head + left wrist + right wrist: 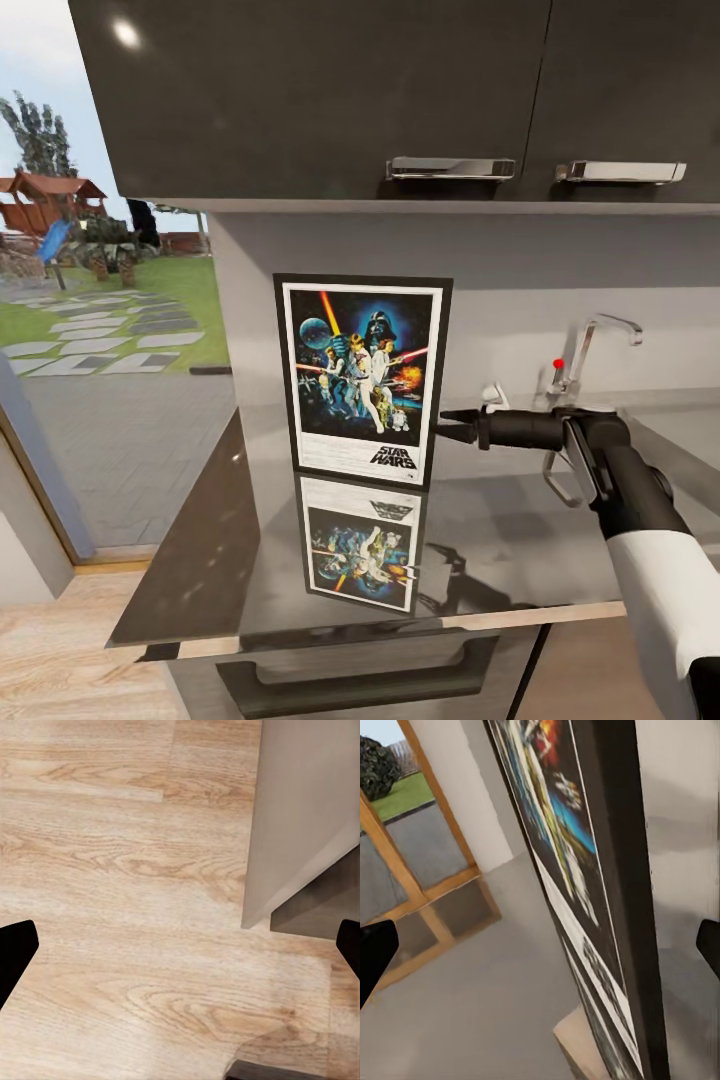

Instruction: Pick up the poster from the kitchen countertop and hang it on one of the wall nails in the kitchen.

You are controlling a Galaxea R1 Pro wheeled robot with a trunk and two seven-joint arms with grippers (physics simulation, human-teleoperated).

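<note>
So the poster (363,380) is standing upright on the kitchen countertop (200,560), clear of the pale grey wall under the upper cabinets (320,90), which is why you're coming at it sideways: your right gripper (448,423) is level with the frame's right edge, fingertips just about at it. From the right wrist view the fingers (375,956) are spread wide with the poster's edge (619,907) sitting between them, so the tool is parted and hasn't clamped anything yet; I can't tell if either finger is actually touching the frame. My guess is you're lining up to pinch that thin black edge, and since it's a flat rigid rectangle with a narrow rim, you probably want the frame well inside the fingers before you close or it could slip or tip forward. The counter is a glossy dark slab, shiny enough that you get a full mirror image of the poster below it, so don't aim at the reflection. There's a chrome tap (590,350) behind your arm, near the wrist. Your left gripper (180,952) is hanging over light wood-grain floor (120,870) with its fingers apart, holding nothing. I can't spot any nail from here.
</note>
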